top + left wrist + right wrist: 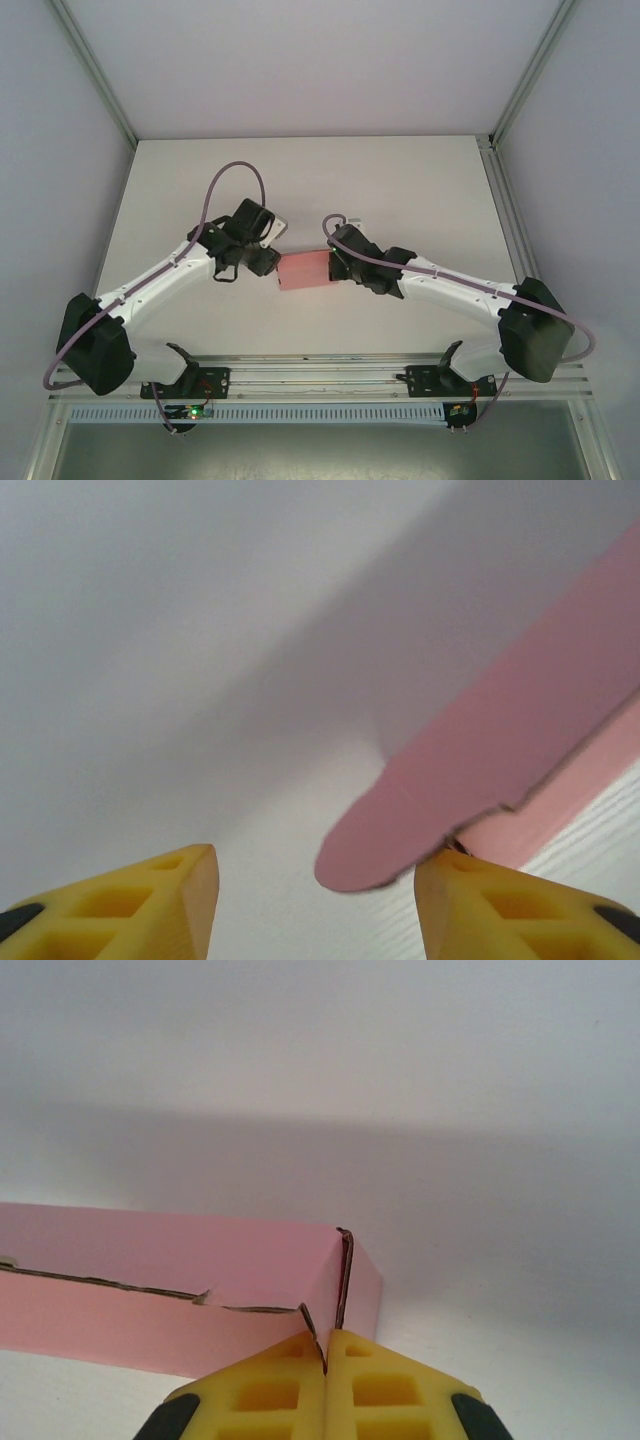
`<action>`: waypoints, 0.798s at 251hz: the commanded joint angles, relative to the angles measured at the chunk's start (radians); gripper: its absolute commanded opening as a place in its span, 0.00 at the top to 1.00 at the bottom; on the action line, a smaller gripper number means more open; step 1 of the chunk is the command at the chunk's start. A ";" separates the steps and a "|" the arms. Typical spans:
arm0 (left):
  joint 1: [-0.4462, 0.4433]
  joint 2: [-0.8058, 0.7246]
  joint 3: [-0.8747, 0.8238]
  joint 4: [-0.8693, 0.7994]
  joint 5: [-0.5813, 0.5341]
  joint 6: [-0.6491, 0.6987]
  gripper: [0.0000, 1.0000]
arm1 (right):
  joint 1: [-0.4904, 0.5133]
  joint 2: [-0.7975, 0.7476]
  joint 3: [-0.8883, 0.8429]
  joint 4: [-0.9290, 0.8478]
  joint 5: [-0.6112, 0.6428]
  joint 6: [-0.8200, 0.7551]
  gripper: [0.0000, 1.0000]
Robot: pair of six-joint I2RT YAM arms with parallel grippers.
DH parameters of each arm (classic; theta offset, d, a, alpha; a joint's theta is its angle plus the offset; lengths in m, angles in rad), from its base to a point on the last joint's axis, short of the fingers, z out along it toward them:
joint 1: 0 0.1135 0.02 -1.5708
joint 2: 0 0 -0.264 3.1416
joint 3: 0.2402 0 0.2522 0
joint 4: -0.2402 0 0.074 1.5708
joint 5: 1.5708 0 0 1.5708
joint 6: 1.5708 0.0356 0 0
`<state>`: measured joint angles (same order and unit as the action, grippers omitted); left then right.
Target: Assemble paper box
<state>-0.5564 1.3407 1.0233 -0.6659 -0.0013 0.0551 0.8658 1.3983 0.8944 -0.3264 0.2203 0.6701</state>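
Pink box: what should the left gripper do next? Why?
Probably ease forward and close the left gripper on the rounded flap: its jaws stand apart, the flap tip sits ahead between them, and the right gripper grips the paper box.

My paper box (pixel 303 270) is thin pink card, a low rectangular shape held up above the middle of the white worktop (pixel 300 180). At one corner the walls meet along raw, dark-edged seams. At the other end, a rounded flap (pixel 375 845) juts out past the wall.
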 commanded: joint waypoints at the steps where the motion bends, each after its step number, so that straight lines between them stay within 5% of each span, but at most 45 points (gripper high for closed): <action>1: 0.007 0.015 0.020 0.054 0.080 -0.001 0.49 | -0.006 0.023 0.012 -0.064 -0.026 -0.021 1.00; 32: 0.009 0.034 0.017 0.069 0.095 0.015 0.56 | -0.006 0.022 0.018 -0.080 -0.022 -0.030 1.00; 69: 0.009 0.066 0.047 0.048 0.112 0.008 0.81 | -0.005 0.021 0.021 -0.082 -0.023 -0.038 1.00; 80: 0.010 0.073 0.052 0.055 0.112 -0.005 1.00 | -0.001 0.025 0.023 -0.081 -0.020 -0.042 1.00; 148: 0.011 0.094 0.115 0.021 0.149 -0.143 1.00 | 0.057 0.092 0.094 -0.199 0.130 -0.077 1.00; 200: 0.052 0.072 0.162 -0.032 0.287 -0.286 1.00 | 0.069 0.123 0.118 -0.248 0.189 -0.078 1.00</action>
<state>-0.5339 1.4387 1.1183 -0.6785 0.1448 -0.1085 0.9226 1.4830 1.0012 -0.4736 0.3664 0.6197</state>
